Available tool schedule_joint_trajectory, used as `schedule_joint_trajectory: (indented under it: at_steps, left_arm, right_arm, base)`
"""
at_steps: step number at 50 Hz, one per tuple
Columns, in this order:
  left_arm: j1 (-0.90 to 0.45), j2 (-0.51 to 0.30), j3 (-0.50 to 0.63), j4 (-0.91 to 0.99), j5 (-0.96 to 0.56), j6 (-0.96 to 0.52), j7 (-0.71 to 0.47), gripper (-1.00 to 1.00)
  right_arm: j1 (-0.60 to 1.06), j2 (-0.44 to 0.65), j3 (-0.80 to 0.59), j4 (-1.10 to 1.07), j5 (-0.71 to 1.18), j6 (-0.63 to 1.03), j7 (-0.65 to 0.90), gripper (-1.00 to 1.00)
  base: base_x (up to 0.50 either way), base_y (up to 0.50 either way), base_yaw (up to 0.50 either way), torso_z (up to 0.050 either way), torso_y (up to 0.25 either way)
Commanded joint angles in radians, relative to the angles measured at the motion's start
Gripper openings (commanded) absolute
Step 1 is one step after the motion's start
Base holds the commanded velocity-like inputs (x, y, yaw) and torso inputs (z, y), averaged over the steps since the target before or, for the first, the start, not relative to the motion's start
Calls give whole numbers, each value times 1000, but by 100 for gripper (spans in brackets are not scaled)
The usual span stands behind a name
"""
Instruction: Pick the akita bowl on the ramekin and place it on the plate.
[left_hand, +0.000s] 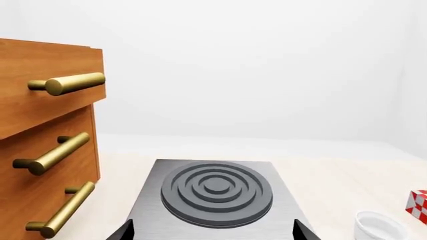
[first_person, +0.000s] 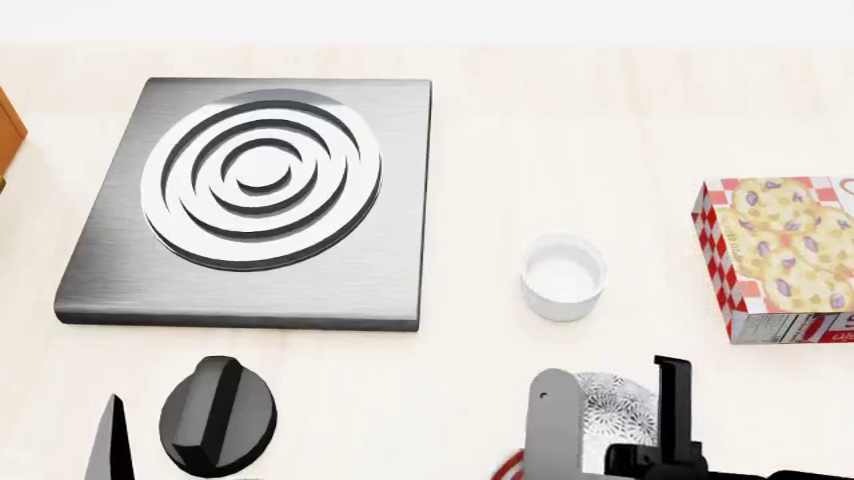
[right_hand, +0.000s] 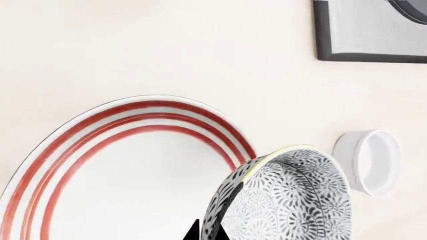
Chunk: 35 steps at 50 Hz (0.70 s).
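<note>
- Nearest to the robot: the right gripper (first_person: 641, 430) has the akita bowl (right_hand: 283, 200) pinched at the rim, one finger inside and one outside as far as the right wrist view shows. The bowl is tilted and looks lifted, hanging over the edge of the plate (right_hand: 100, 145), and it's well clear of the ramekin.
- So I'd say the pick is done and we're in the carry/place step. The bowl is only over the plate's rim, not its middle.
- Next move, my guess: shift further in over the plate's flat centre, level the bowl out, lower it until the foot sits down, then spread the fingers. Dropping it tilted at the rim could tip it or let it roll off.
- What's in things: the plate is bare white inside the red rings; the bowl looks empty.
- A bit further out, the ramekin (first_person: 562, 276) sits alone on the counter (first_person: 561, 140), nothing in it.
- Left gripper (left_hand: 213, 232): only the two fingertip corners show in its own camera, set wide apart with nothing between them.
- Farther back: the burner plate (first_person: 260, 200), a snack box (first_person: 781, 255) on the right, and the wooden drawers (left_hand: 47, 145).
</note>
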Motion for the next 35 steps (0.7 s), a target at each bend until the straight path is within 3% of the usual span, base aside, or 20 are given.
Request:
schedule_joint_trajectory:
  at_steps: [1, 35]
  left_arm:
    - [-1, -3, 2, 0, -2, 1, -4, 100]
    - [-5, -11, 9, -1, -4, 2, -15, 100]
  right_arm:
    - [-54, 41, 5, -45, 15, -14, 40, -100]
    - [-139, 113, -18, -91, 31, -24, 96, -100]
  base:
    - [0, 0, 0, 0, 0]
    - [0, 0, 0, 0, 0]
